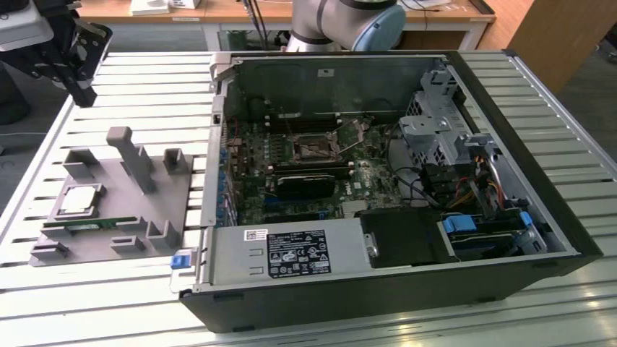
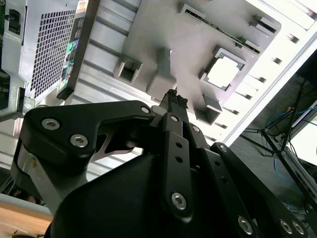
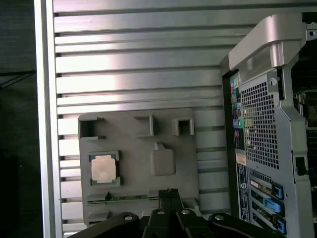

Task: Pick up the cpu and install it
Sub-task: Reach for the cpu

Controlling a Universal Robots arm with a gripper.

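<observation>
On the slatted metal counter [image 1: 144, 79], toward the exterior view's left, a grey holder [image 1: 178, 199] lies just beside an open computer case [image 1: 386, 303]. The cpu [image 1: 77, 201] rests flat in a square recess of the holder, silver top up, with corner blocks around it. In both wrist views it reads as a bright square, cpu [image 2: 221, 73] and cpu [image 3: 104, 168]. A memory stick [image 1: 92, 225] stands on edge in a slot along the holder's rim, near the cpu but apart from it. A tall post [image 1: 130, 155] rises from the holder's middle.

The claw [image 1: 83, 92] hangs in the air over the counter's far corner at the exterior view's left, well apart from the cpu and touching nothing. In both wrist views its fingertips [image 3: 168, 192] are pressed together, with nothing between them. The second wrist view shows the claw [image 2: 173, 101] the same way, with the holder beyond it.

Inside the case, on the board, sits a metal-framed socket [image 1: 313, 150] with a dark centre.
</observation>
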